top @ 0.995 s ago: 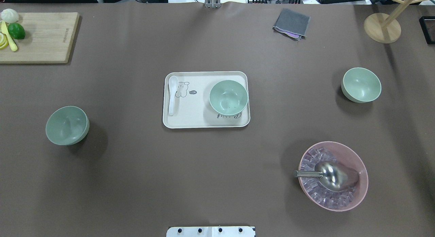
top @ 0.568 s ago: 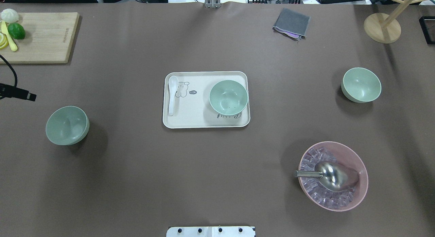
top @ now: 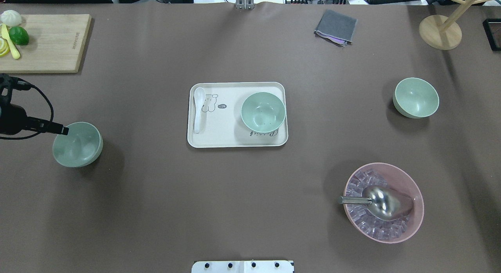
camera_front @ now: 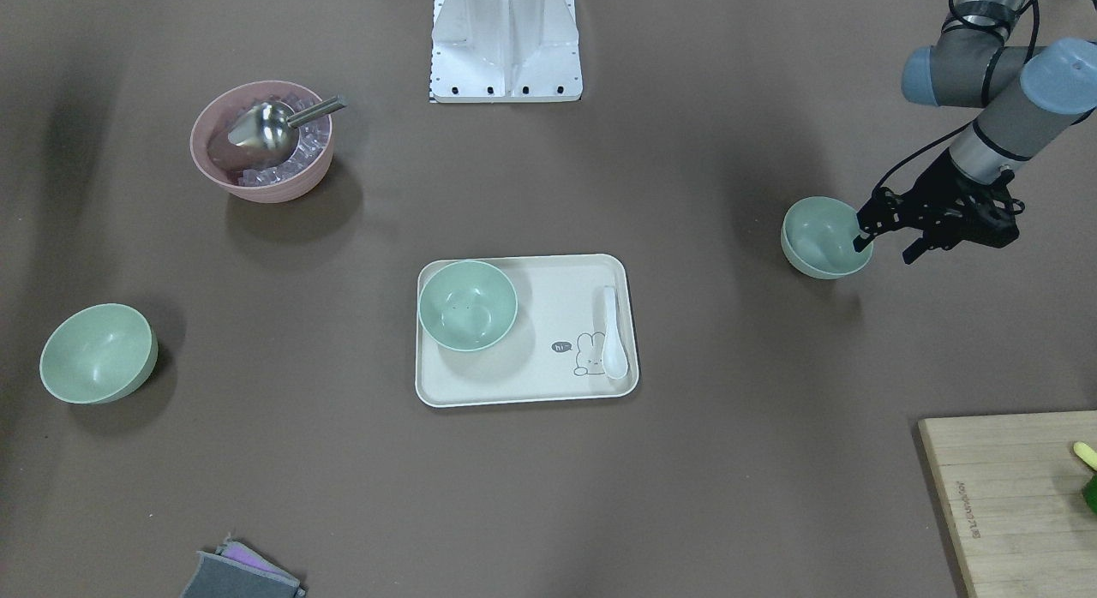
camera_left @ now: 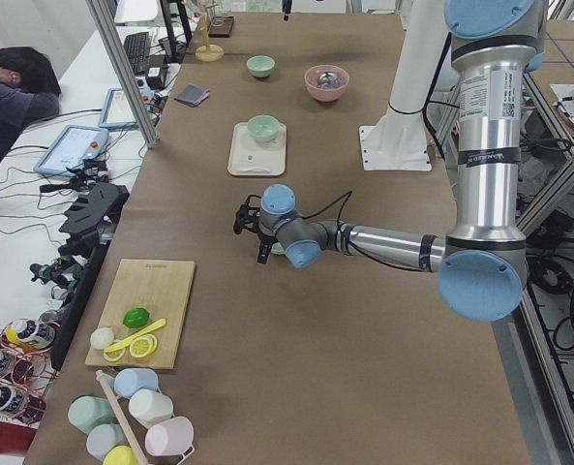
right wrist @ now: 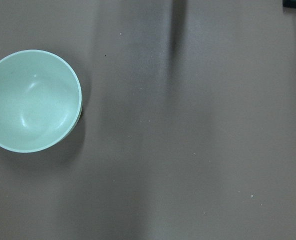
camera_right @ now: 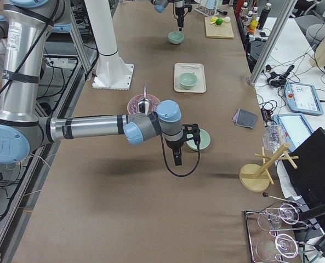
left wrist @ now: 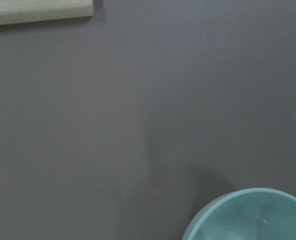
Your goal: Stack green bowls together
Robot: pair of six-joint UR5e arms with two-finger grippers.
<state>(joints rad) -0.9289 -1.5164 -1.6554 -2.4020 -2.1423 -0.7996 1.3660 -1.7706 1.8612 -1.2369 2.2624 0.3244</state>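
**A:** Where are the green bowls?

**B:** All three stand well apart on the brown worktop (top: pixel 156 210). In the overhead view the first bowl (top: pixel 77 144) is at mid-left. The second bowl (top: pixel 263 112) sits in the right half of a cream tray (top: pixel 235 143) at centre. The third bowl (top: pixel 415 97) is at the right, above the middle.

**A:** And the claws?

**B:** The left claw (camera_front: pixel 883 245) is at the first bowl, spread apart and holding nothing. One finger seems to sit inside the rim and one outside, but it is too small to be sure. The right claw (camera_right: pixel 177 158) shows only in a side view, near the third bowl, and I cannot tell whether it is spread or clenched.

**A:** Which step is this?

**B:** The first pick-up, I judge, since nothing is stacked. Next it needs to pinch that rim, lift clear, and lower the bowl squarely into the second bowl.
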